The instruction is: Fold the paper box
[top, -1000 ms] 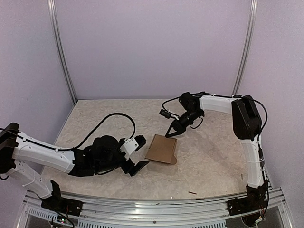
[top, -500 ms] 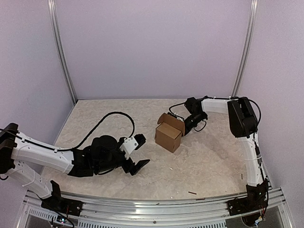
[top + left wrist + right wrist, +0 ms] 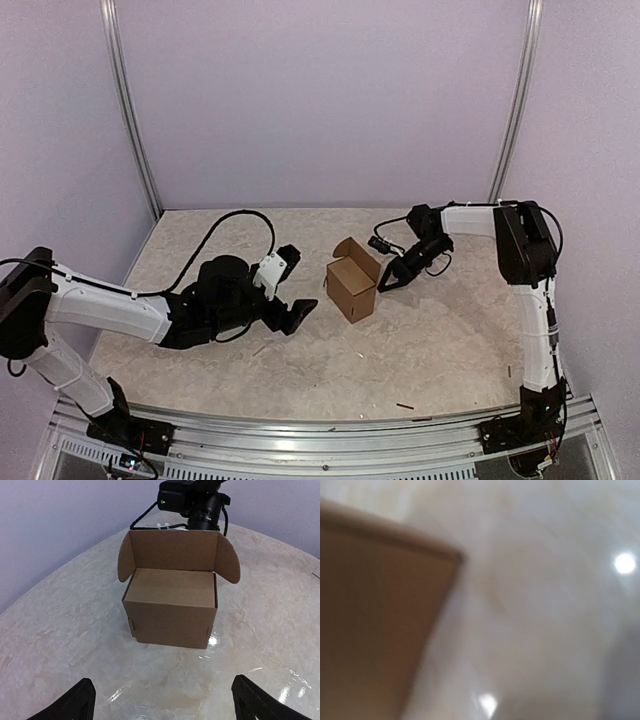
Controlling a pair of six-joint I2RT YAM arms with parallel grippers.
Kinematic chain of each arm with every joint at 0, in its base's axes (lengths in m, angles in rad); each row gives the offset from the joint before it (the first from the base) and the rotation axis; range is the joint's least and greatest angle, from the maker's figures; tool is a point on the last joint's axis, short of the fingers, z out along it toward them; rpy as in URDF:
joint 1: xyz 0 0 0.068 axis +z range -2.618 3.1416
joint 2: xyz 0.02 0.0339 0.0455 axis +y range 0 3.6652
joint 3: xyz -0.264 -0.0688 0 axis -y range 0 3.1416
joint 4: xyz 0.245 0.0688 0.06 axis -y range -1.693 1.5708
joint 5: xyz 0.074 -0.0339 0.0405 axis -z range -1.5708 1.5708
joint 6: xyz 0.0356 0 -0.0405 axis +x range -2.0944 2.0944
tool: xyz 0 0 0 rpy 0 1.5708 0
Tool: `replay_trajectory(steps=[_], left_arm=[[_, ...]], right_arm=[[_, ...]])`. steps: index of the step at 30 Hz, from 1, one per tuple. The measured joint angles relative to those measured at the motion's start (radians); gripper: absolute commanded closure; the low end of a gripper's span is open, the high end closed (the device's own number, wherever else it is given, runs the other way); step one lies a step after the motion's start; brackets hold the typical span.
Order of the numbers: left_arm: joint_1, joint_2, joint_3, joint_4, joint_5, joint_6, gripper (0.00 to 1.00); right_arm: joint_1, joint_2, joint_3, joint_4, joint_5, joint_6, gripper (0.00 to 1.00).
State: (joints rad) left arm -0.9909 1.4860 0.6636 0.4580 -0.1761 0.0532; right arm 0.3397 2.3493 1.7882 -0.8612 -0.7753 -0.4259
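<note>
The paper box (image 3: 351,290) stands upright mid-table as a small brown cardboard cube. Its lid (image 3: 357,250) and rounded side flaps stand open at the back. In the left wrist view the paper box (image 3: 171,612) faces me squarely, and its lid (image 3: 175,550) rises behind it. My left gripper (image 3: 296,313) is held raised to the box's left, a short gap away. Its fingers (image 3: 75,702) are spread wide with bare table between them. My right gripper (image 3: 389,282) points at the box's right side, and contact is unclear. The right wrist view is blurred and shows brown cardboard (image 3: 375,620) and pale table.
A dark stick-like scrap (image 3: 404,406) lies near the front rail (image 3: 320,440). The left arm's black cable (image 3: 235,222) loops over the table behind it. Pale walls close off the back and sides. The right wrist's camera (image 3: 192,500) sits just behind the box.
The box went from lying low and tilted to standing upright. My right gripper drew off from behind it to its right side. My left arm moved forward and toward the box.
</note>
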Motion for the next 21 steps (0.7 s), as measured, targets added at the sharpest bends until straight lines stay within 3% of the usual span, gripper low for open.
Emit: replay_trajectory(steps=[6, 11, 15, 21], left_arm=[[0.192, 0.080, 0.098, 0.084, 0.169, -0.055, 0.01], [0.332, 0.255, 0.200, 0.162, 0.474, -0.106, 0.01], [0.359, 0.395, 0.270, 0.179, 0.668, -0.098, 0.01], [0.356, 0.519, 0.370, 0.175, 0.829, -0.049, 0.01]], right_arm=[[-0.037, -0.152, -0.174, 0.041, 0.082, -0.053, 0.75], [-0.037, -0.325, -0.330, 0.087, 0.123, -0.144, 0.61], [-0.036, -0.438, -0.423, 0.146, 0.134, -0.229, 0.50], [-0.009, -0.505, -0.509, 0.238, 0.130, -0.328, 0.46]])
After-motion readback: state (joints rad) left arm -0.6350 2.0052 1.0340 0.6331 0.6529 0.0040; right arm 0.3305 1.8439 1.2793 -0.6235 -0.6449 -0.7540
